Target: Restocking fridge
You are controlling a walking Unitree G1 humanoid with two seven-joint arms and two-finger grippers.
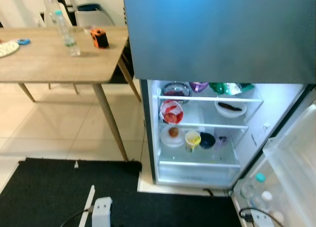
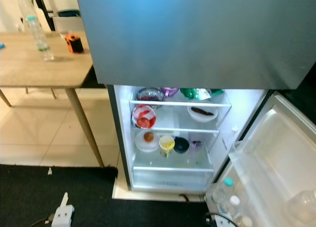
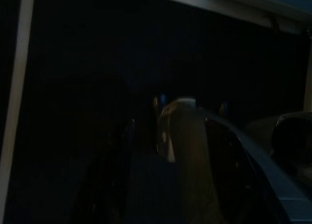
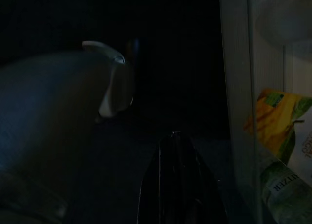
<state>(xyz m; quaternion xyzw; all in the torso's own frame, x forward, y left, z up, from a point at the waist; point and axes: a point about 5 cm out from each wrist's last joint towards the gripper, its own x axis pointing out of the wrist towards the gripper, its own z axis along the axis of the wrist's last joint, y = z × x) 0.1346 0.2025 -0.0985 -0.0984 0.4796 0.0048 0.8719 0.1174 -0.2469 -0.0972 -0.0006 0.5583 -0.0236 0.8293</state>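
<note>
The grey two-door fridge (image 1: 217, 39) was seen with its lower door swung open, its lit glass shelves holding bowls and a yellow cup (image 1: 192, 138). A clear plastic water bottle (image 1: 64, 30) stood on the wooden table (image 1: 49, 64) beside it. Whether the right tool (image 4: 178, 185) or the left was clenched could not be told in the dark.

Very little lettering is showing legibly. In the right wrist view, a green bottle label (image 4: 286, 191) behind the clear wall of the fridge door shelf (image 4: 239, 112) is carrying white capitals running sideways, of which only the ending "ITZER" is reading clearly. Above it, a yellow and green packet (image 4: 275, 121) is showing a printed design too dim to read, and a white pack at the edge (image 4: 307, 146) is bearing letters that are cut off.
</note>
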